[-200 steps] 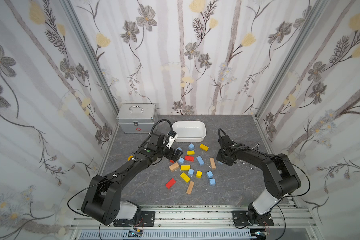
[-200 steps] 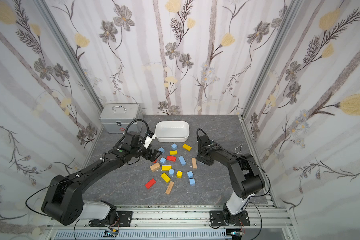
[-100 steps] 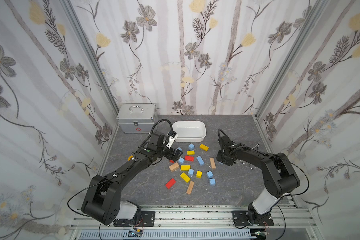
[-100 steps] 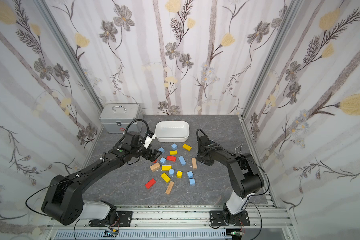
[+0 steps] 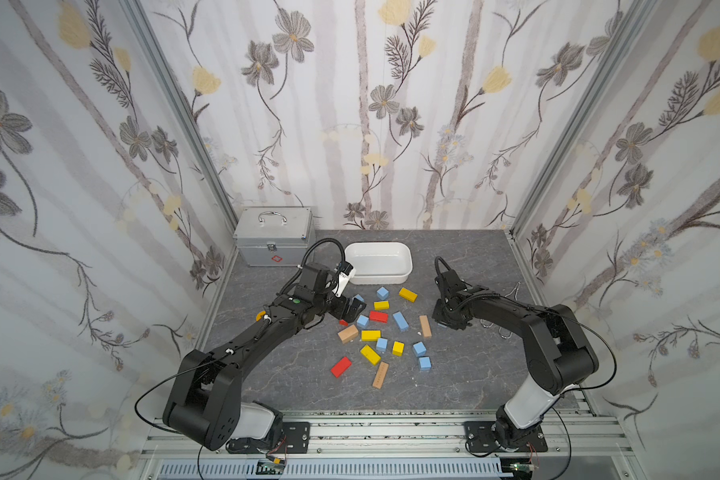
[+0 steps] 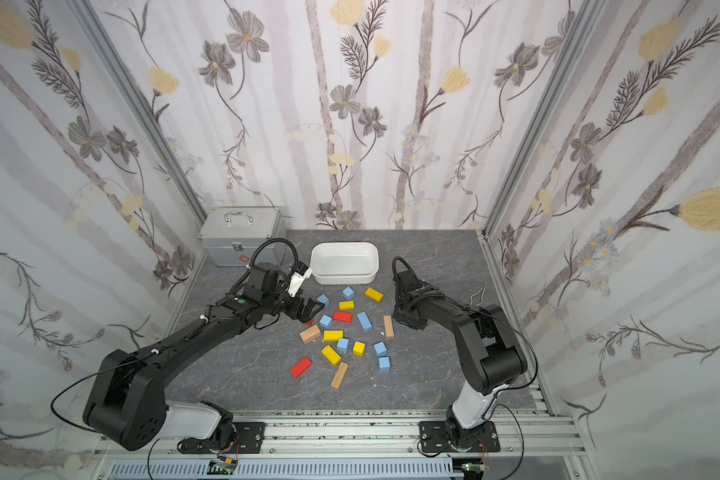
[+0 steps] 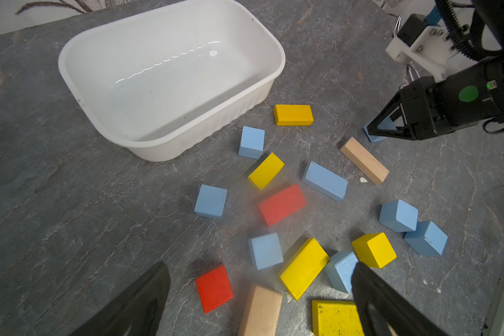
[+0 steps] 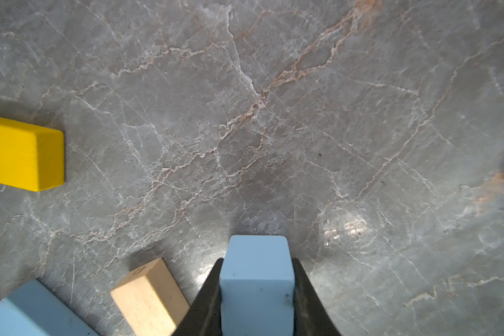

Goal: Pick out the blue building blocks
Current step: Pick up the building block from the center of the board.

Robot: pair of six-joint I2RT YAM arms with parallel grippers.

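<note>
Left wrist: white tub (image 7: 204, 128) bare; right fingers (image 7: 390, 134) clench blue cube (image 7: 376, 138), left fingers (image 7: 134, 305) spread.

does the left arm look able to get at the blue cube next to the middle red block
Probably yes: the left gripper hangs open just short of that blue cube, nothing on top; a yellow block and a wooden block sit close to it.

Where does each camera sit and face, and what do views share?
Top views: high over the base, looking down on the table; left arm, right arm whole.
Left wrist: on left arm, facing white tub and blocks; open left hand, right hand show.
Right wrist: on right arm, facing the table; right hand grips a blue block.
Shared: both wrist views show that block.
</note>
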